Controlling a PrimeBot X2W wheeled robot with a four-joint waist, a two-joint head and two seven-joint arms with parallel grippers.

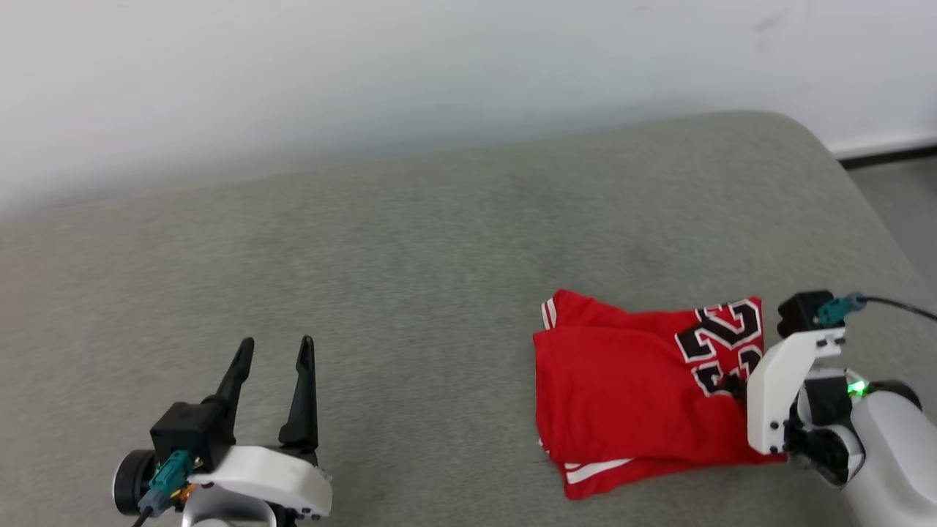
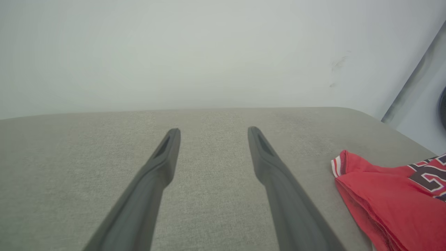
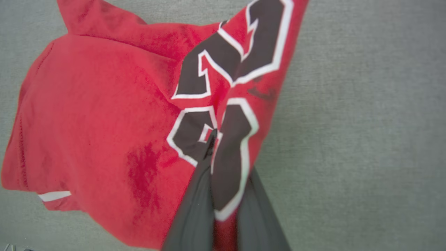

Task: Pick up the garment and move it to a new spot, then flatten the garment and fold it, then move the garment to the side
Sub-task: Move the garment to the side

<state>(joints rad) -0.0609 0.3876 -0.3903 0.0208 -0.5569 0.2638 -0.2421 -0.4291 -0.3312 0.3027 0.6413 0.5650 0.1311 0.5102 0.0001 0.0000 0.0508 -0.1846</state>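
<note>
Logged garment (image 1: 622, 388) folded at lower right of head frame, on grey cushioned surface (image 1: 439, 241), long axis left-right. Pinched at printed right edge by right claw (image 3: 213, 139), fingers together on cloth. Left claw (image 1: 276, 342) spread, empty, lower left, well apart; right judged nearer.
</note>
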